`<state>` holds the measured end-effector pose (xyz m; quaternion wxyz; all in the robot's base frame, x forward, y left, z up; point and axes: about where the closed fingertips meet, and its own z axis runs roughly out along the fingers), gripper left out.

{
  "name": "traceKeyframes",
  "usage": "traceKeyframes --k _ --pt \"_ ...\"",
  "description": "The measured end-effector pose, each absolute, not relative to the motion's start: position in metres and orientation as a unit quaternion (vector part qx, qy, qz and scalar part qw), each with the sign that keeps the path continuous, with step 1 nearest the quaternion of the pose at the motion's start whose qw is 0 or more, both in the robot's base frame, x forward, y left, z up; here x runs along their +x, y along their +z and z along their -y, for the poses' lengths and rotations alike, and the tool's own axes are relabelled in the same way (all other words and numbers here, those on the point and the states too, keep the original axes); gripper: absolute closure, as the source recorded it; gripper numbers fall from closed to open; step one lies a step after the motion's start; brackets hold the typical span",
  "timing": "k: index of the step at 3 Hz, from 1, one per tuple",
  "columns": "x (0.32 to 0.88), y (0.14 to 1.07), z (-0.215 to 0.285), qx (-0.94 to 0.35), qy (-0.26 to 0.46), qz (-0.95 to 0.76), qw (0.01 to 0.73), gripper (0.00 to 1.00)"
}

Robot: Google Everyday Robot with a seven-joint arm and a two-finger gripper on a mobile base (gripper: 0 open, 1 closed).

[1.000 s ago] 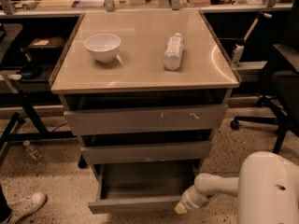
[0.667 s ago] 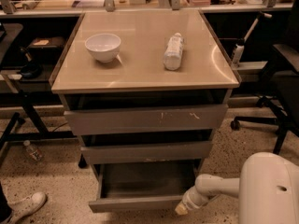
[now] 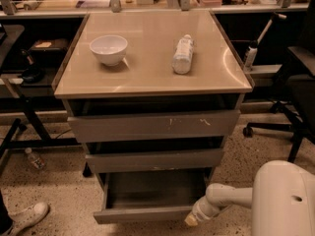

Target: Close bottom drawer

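Note:
The bottom drawer [image 3: 142, 214] of the tan-topped cabinet [image 3: 147, 77] stands pulled out, its grey box [image 3: 157, 188] showing inside. Its plain front faces me near the lower edge of the view. My gripper [image 3: 192, 220] reaches in from the white arm [image 3: 226, 198] at the lower right and sits at the right end of the drawer front. I cannot tell whether it touches the front.
The top drawer [image 3: 155, 126] with pale scratch marks and the middle drawer [image 3: 155, 160] also stand a little open. A white bowl [image 3: 109, 48] and a lying bottle [image 3: 182, 55] rest on the top. An office chair [image 3: 295, 82] stands right, a shoe [image 3: 24, 217] and a small bottle [image 3: 34, 159] lie left.

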<state>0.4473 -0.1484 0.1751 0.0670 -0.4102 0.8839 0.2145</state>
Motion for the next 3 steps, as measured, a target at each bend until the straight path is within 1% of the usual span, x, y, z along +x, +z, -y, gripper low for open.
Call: traceKeyframes --k 1,2,3 --pt "0.4473 0.1751 0.1484 -0.41 0.215 -0.884 0.067 0.11" --pt "0.4472 0.1751 0.1484 -0.41 0.215 -0.884 0.067 0.0" --pt "0.4472 0.1751 0.1484 -0.41 0.215 -0.884 0.067 0.0"
